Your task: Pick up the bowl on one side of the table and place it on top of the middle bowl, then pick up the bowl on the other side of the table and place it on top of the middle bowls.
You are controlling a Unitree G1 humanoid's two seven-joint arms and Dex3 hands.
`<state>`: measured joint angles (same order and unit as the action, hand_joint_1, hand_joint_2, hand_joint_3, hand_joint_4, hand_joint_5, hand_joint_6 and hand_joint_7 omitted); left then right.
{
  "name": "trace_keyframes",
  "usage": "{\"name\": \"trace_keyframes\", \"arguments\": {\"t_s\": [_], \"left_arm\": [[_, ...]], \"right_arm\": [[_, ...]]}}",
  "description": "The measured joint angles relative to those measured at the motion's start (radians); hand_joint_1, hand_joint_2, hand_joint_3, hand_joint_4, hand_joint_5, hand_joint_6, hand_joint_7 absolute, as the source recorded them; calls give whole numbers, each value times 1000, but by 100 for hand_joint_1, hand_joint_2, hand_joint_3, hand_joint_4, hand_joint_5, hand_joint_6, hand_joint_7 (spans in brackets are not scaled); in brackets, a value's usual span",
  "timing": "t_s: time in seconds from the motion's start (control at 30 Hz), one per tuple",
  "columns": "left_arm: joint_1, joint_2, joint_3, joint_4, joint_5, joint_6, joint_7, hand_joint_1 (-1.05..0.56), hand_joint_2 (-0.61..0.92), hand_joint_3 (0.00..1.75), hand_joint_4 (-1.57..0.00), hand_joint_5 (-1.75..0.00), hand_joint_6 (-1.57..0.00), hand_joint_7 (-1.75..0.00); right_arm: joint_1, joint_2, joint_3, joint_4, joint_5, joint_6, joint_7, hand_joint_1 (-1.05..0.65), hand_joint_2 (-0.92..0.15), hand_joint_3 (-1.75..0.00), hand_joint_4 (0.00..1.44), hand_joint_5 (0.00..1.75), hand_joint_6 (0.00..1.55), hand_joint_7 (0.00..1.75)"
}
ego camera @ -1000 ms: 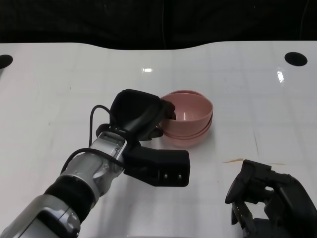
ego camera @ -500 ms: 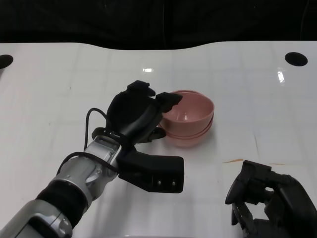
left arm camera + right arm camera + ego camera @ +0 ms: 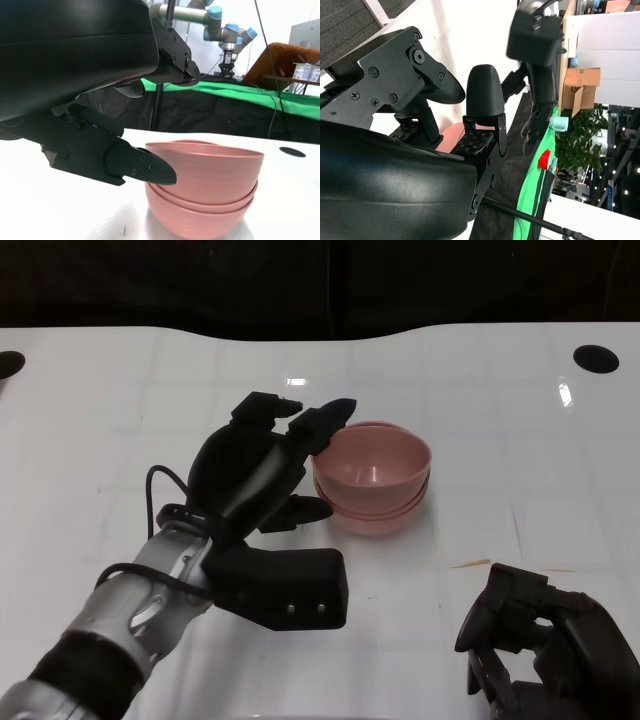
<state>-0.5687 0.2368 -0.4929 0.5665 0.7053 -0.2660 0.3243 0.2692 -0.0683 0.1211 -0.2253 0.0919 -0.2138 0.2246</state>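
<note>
A stack of pink bowls (image 3: pixel 375 480) sits nested at the middle of the white table (image 3: pixel 520 440). My left hand (image 3: pixel 250 470) is just to its left with the fingers spread and nothing in them; the fingertips (image 3: pixel 325 420) hover by the top bowl's left rim. In the left wrist view one fingertip (image 3: pixel 150 170) lies right beside the rim of the stack (image 3: pixel 210 185), and I cannot tell whether it touches. My right hand (image 3: pixel 540 640) rests at the near right edge, its fingers curled in and holding nothing.
Two black round holes (image 3: pixel 596 358) (image 3: pixel 8 363) mark the far corners of the table. A thin brown smear (image 3: pixel 470 563) lies between the stack and my right hand. Dark cloth runs behind the far edge (image 3: pixel 320 320).
My left hand has let go of the top bowl's rim, spread its fingers and drawn back to the left. The stack and my right hand have stayed still.
</note>
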Motion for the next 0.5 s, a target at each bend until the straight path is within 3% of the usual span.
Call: {"name": "trace_keyframes", "arguments": {"t_s": [0.3, 0.5], "left_arm": [[49, 23, 34, -87, -15, 1, -78, -56, 92, 17, 0, -49, -18, -1], [252, 151, 182, -436, -194, -31, -275, -58, 92, 19, 0, -41, -18, -1]], "right_arm": [[0, 0, -2, 0, 4, 0, 2, -12, -51, -126, 79, 170, 75, 138], [4, -1, -7, 0, 20, 1, 8, -12, -52, -124, 80, 168, 76, 136]]}}
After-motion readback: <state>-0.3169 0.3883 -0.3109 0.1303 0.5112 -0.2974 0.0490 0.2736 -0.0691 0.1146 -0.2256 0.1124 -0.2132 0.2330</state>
